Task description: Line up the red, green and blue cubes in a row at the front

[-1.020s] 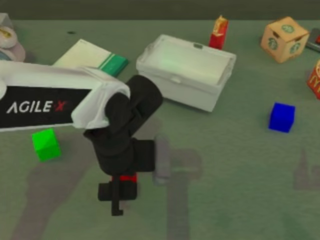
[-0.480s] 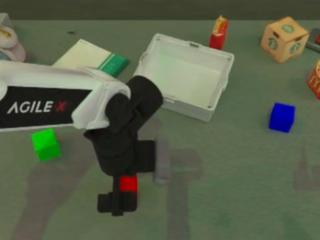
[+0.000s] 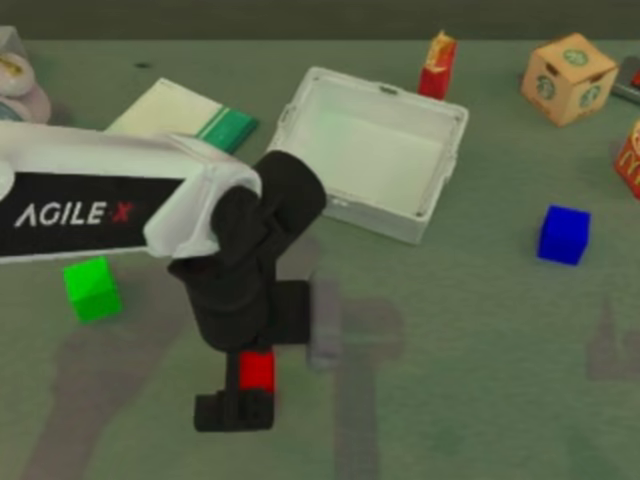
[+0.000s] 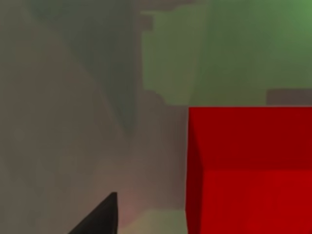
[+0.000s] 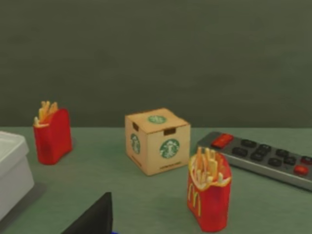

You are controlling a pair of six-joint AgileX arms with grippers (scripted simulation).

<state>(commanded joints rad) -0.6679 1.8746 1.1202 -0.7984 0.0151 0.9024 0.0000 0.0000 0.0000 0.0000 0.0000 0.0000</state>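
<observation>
left gripper (image 3: 234, 405) is low over the front-centre of the table, black blocky fingers spread apart, nothing grasped. the red cube (image 3: 257, 369) sits on the table just behind the fingertips, partly under the black wrist; flat matte faces, sharp edges. in the left wrist view the red cube (image 4: 248, 170) fills one corner, with one dark wedge-shaped fingertip (image 4: 100, 217) apart from it.

green cube (image 3: 92, 288) is at the left, beside the white arm casing. blue cube (image 3: 563, 234) is at the right, well apart from the others. both plain, solid colour.

white open box (image 3: 440, 185), thin-walled, rectangular, sits tilted at mid-back. tan cube (image 3: 568, 78) with round green logos is at back right.

right arm: not seen from above; cannot tell its finger state. its wrist view shows fries cartons (image 5: 208, 191) and a grey remote (image 5: 263, 157).
</observation>
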